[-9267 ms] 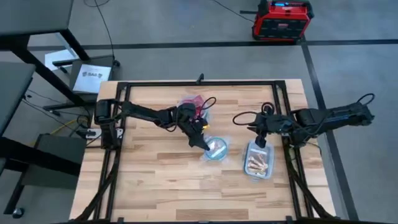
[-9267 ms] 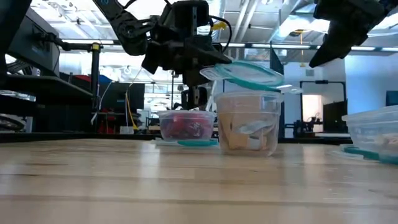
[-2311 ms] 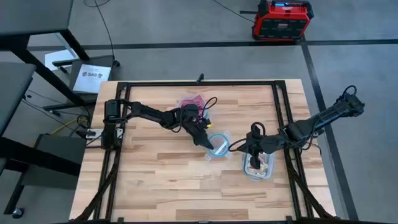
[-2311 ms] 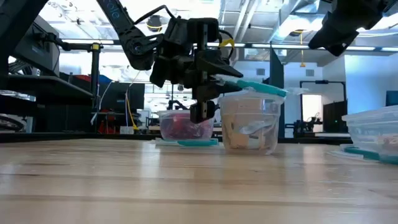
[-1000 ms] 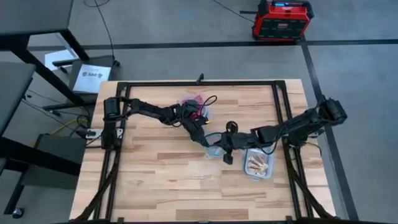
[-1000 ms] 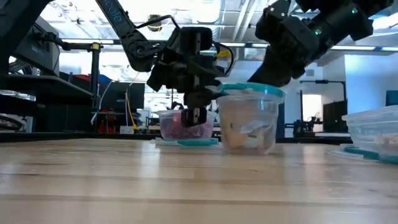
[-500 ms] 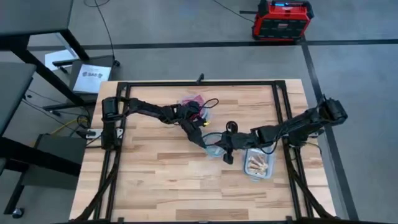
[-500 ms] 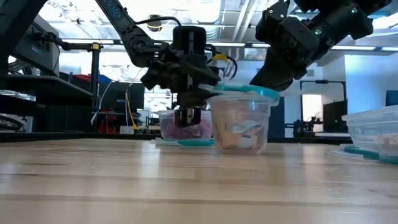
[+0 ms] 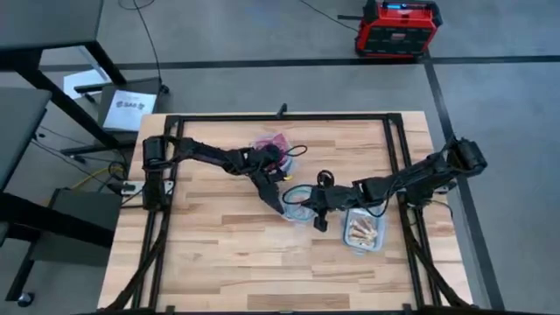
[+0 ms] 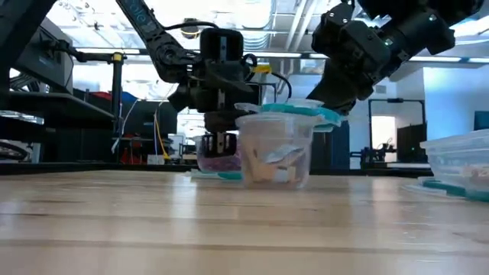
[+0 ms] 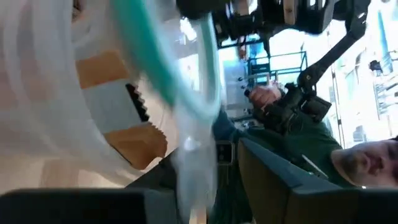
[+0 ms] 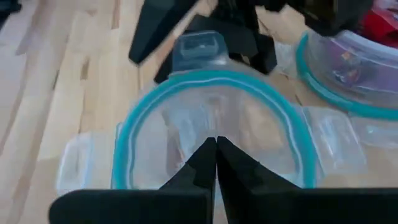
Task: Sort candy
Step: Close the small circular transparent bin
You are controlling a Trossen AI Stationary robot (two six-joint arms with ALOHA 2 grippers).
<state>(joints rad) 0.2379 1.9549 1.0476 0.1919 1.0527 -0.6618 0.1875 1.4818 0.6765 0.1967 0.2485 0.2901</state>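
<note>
Overhead view straight down on whole table (image 9: 219, 254), low view level across tabletop into room, both wrist views close on the lidded bowl (image 12: 211, 130), which all four views share

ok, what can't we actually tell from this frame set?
- Left hand, low view: behind the lidded bowl, so its grip is hidden.
- Candy colours in the bowl behind that one: blurred through the wall.
- Rectangular tub, low view: cut off by the edge.
- Right hand, right wrist view: shut, pressing the lid or not unclear.
</note>
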